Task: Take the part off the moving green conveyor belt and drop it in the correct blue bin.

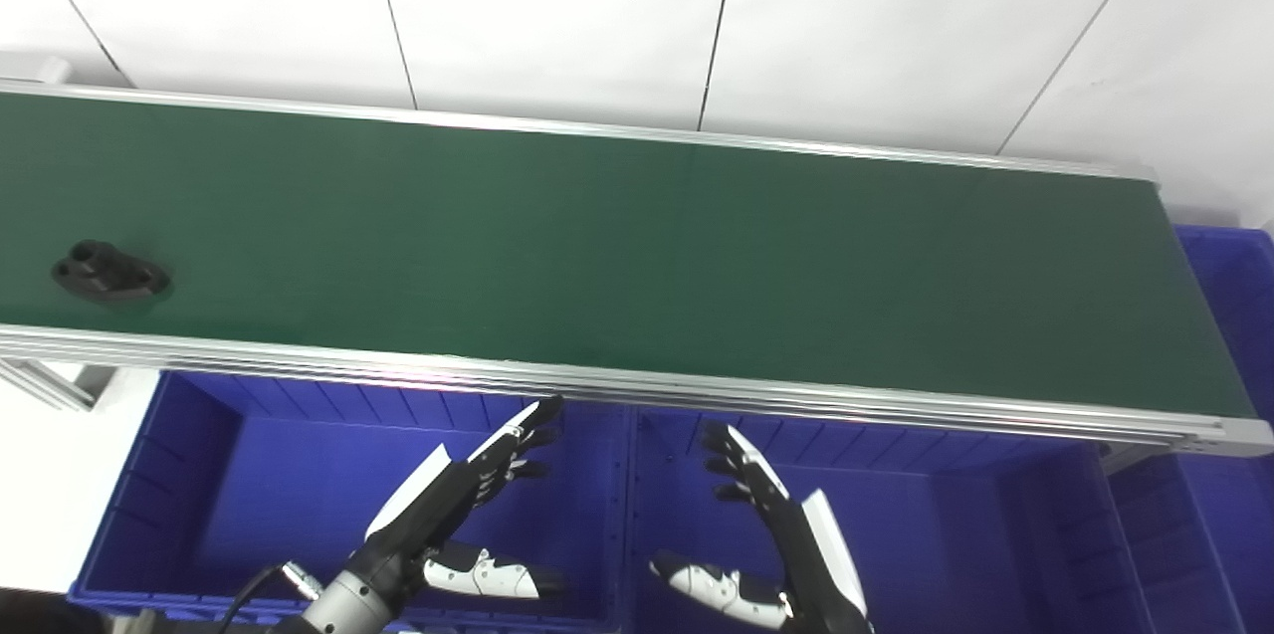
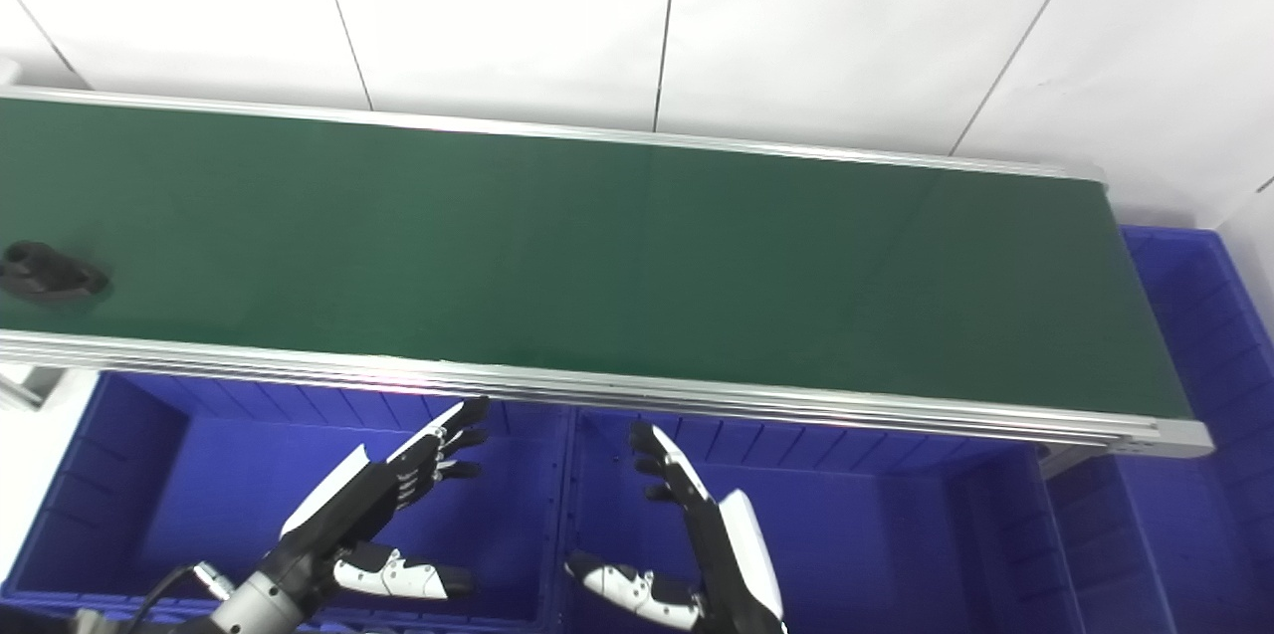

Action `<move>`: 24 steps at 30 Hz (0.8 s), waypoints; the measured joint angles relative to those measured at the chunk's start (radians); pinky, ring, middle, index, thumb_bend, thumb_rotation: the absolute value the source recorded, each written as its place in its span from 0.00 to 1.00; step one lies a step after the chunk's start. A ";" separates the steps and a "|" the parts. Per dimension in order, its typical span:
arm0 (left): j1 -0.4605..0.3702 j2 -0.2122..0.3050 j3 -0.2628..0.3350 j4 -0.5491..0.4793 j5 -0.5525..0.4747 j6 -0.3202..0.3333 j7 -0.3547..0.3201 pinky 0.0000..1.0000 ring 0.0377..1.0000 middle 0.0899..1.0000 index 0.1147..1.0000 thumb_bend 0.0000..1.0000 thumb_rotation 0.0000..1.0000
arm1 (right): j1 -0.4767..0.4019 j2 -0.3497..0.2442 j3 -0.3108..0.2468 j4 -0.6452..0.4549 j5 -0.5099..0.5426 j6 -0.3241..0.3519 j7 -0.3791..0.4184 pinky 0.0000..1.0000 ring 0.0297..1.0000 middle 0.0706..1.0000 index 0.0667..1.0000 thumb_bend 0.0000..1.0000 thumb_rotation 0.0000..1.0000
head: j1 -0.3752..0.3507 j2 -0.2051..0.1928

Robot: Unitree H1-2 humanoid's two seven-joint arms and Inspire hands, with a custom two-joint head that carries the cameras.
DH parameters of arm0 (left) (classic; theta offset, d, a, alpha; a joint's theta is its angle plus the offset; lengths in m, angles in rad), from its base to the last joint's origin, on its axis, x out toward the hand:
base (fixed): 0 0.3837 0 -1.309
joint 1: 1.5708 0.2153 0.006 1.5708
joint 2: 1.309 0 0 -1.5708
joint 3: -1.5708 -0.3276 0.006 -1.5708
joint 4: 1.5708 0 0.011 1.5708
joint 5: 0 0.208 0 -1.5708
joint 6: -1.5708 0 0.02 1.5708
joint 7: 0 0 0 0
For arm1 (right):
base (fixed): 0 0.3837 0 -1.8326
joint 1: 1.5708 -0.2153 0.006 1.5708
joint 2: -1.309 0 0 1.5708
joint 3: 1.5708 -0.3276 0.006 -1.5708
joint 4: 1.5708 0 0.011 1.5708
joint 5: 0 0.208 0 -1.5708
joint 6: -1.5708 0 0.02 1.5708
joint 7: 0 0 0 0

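Note:
A black part (image 1: 107, 273) with one round boss lies on the green conveyor belt (image 1: 637, 256) at its far left, near the front edge. It also shows in the right eye view (image 2: 45, 272). My left hand (image 1: 458, 505) is open and empty, held above the left blue bin (image 1: 199, 475), below the belt's front rail. My right hand (image 1: 771, 534) is open and empty above the middle blue bin (image 1: 916, 515). Both hands are far to the right of the part.
The belt's aluminium front rail (image 1: 637, 385) runs between the hands and the belt. A third blue bin (image 1: 1229, 316) stands past the belt's right end. A white tiled wall (image 1: 637, 7) is behind the belt.

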 measured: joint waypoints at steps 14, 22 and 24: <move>-0.015 -0.023 -0.003 0.008 0.020 -0.030 0.022 0.86 0.95 1.00 0.97 0.70 0.38 | 0.007 -0.010 -0.021 0.020 0.025 -0.012 0.000 0.76 0.85 0.88 0.91 0.62 0.32 | 0.101 -0.043; -0.018 -0.060 -0.024 0.072 0.053 -0.061 0.039 0.84 0.93 0.97 0.93 0.72 0.33 | -0.001 -0.048 -0.042 0.086 0.061 -0.098 0.000 0.74 0.85 0.89 0.92 0.57 0.30 | 0.314 -0.159; -0.022 -0.065 -0.027 0.083 0.055 -0.074 0.039 0.84 0.93 0.97 0.92 0.73 0.32 | -0.008 -0.046 -0.048 0.111 0.065 -0.122 -0.004 0.73 0.85 0.89 0.92 0.56 0.30 | 0.342 -0.183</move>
